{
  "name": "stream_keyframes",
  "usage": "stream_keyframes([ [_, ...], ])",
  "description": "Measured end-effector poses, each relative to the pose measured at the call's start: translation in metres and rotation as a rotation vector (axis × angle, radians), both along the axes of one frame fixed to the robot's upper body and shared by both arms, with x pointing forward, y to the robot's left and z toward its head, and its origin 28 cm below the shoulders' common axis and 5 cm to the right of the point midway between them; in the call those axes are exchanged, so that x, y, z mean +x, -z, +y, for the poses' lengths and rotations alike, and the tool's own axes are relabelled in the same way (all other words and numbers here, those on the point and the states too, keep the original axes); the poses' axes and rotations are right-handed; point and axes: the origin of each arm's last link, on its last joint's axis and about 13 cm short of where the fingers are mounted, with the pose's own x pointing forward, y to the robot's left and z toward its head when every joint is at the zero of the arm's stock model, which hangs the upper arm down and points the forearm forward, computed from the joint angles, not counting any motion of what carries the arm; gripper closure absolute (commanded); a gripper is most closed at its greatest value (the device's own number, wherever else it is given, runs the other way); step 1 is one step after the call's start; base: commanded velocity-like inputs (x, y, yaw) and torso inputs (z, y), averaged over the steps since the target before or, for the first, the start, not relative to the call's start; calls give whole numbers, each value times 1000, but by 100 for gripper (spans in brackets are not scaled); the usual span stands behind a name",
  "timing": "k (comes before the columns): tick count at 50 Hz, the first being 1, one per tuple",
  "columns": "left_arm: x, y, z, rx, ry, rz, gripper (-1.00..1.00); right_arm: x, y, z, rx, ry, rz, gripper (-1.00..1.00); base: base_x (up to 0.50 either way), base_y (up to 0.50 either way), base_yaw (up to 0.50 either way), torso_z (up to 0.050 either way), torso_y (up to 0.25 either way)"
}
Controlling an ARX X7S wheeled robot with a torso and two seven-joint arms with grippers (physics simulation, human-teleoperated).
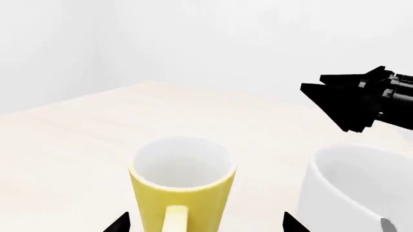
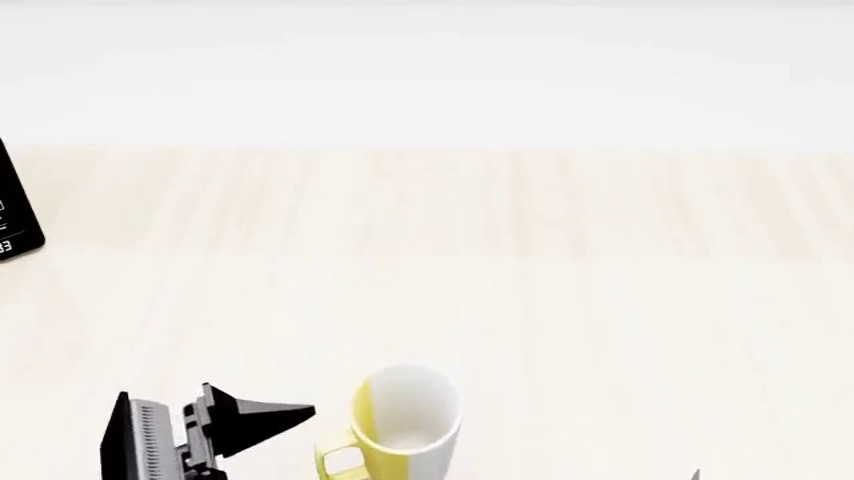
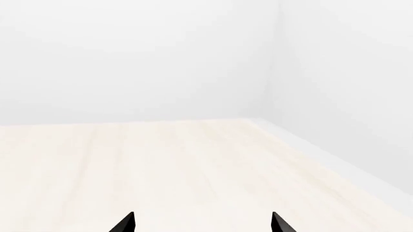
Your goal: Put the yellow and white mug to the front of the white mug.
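We looked over a pale, faintly grained wooden table that ran back to a plain white wall; the right wrist view showed the same light surface meeting white walls at a corner, with a narrow white ledge along one side. The yellow and white mug stood upright near the head view's lower edge, its white inside open to us and its yellow handle turned toward the robot. In the left wrist view the white mug stood just beside it, apart from it, larger and cut off by the frame — it did not show in the head view. The left gripper sat close behind the yellow mug's handle, its two black tips spread wider than the mug and touching nothing; in the head view it lay just left of the mug. The right gripper showed two black tips held wide apart over bare table, gripping nothing, and in the left wrist view it hung as a black shape beyond the white mug. A dark object with small markings sat at the table's far left edge — we could not tell what it was.
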Motion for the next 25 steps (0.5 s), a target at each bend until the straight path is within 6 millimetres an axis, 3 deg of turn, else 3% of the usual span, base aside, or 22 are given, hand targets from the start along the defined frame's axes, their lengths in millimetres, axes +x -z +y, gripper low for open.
stream_keyframes([
  [25,-10,-17,13,-264,1,4,-100,0,0,0,-1,-2,1,-100,0,0,0,0,0],
])
